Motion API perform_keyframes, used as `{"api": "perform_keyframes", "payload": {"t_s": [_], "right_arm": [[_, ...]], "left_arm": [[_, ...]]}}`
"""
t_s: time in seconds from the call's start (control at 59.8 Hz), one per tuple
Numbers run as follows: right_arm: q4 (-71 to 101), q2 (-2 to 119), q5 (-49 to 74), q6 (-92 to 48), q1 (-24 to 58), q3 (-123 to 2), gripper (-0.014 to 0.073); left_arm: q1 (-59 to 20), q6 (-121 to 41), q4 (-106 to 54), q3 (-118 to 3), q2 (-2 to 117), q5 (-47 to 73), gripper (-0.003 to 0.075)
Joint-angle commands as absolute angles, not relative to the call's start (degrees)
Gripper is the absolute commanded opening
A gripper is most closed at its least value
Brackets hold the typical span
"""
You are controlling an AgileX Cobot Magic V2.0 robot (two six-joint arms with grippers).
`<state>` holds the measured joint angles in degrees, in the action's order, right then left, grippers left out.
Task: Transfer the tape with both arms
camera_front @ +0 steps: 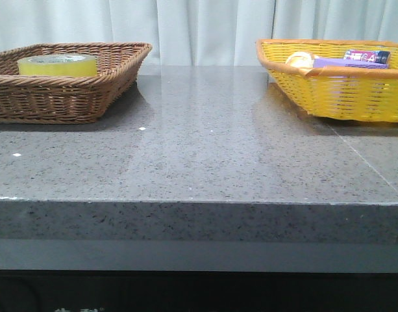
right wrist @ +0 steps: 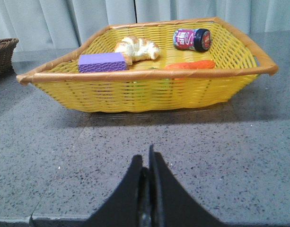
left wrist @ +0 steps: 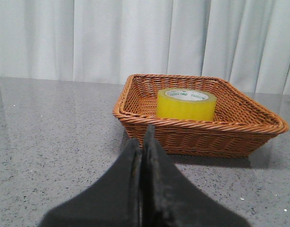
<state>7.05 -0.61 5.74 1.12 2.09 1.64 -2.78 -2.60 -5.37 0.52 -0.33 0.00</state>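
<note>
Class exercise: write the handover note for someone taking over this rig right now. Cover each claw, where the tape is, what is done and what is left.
Left claw: shut, empty, low over the table, facing the brown basket.
Right claw: shut, empty, facing the yellow basket.
Tape: lying flat in the brown basket on the table's left side, untouched.
Done: nothing yet.
Left: pick up the tape with one claw, pass it to the other, then set it down; the yellow basket seems the likely spot.
</note>
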Motion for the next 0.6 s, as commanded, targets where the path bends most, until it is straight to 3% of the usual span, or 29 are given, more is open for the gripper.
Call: {"api": "perform_keyframes", "payload": {"t_s": [0.0,0.586], "right_arm": [[6.9,-2.1,0.4,1.1,1.7,0.1,-0.0068],[6.4,-2.1,-4.5,1.1,1.7,0.1,-0.0068]], "left_arm": [[-2.7,-1.9,-5.4,2.7,-1.3,-4.6,-0.002],[-2.7,-1.9,-5.4,2.7,-1.3,-4.6,-0.002]]}}
